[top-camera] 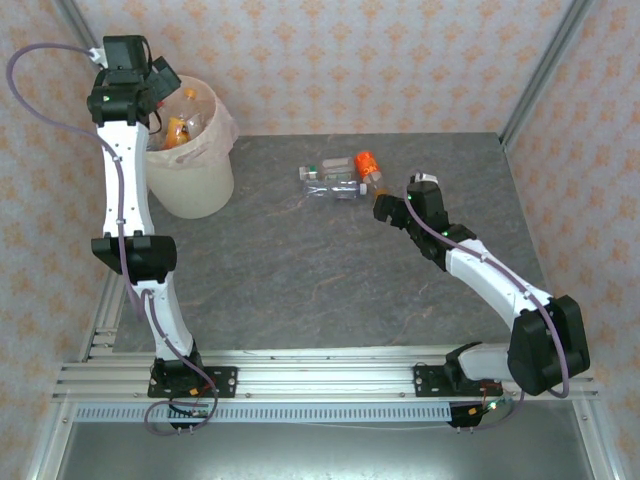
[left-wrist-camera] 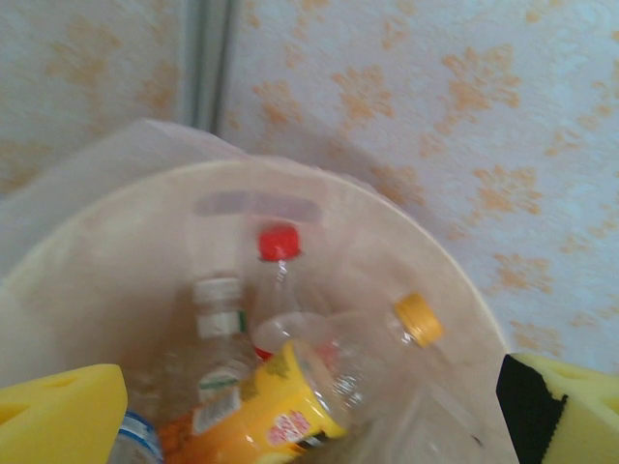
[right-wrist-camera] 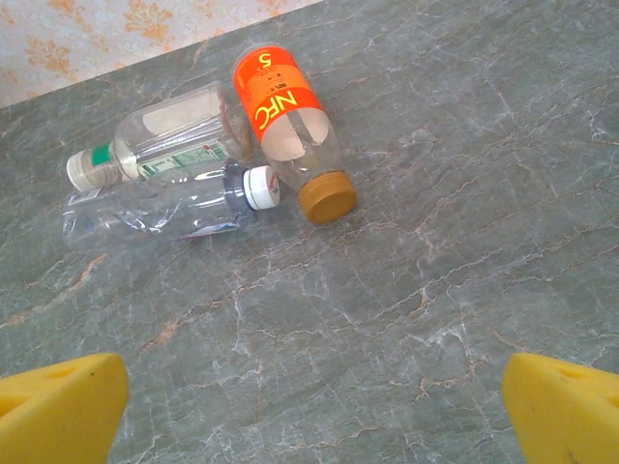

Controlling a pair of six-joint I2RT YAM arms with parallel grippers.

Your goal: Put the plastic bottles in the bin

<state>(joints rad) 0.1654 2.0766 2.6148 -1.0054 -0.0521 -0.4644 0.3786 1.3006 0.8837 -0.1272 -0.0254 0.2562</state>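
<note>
The cream bin [top-camera: 190,185] stands at the table's far left with several plastic bottles inside. My left gripper [top-camera: 162,82] hangs open over its mouth, holding nothing. In the left wrist view the gripper [left-wrist-camera: 309,420] looks down past the bin wall [left-wrist-camera: 106,280] at a yellow-labelled bottle [left-wrist-camera: 276,411], a red-capped one [left-wrist-camera: 279,244] and a white-capped one [left-wrist-camera: 219,300]. Three bottles lie together mid-table [top-camera: 335,185]: an orange-labelled one [right-wrist-camera: 285,111], a green-labelled one [right-wrist-camera: 174,145] and a crushed clear one [right-wrist-camera: 145,217]. My right gripper [top-camera: 393,207] [right-wrist-camera: 314,406] is open just short of them.
Patterned walls close the table at the back and sides, with metal posts [top-camera: 540,70] in the far corners. Grey marble tabletop [top-camera: 300,290] stretches between the bin and the right arm. A pinkish bag lines the bin rim [top-camera: 222,135].
</note>
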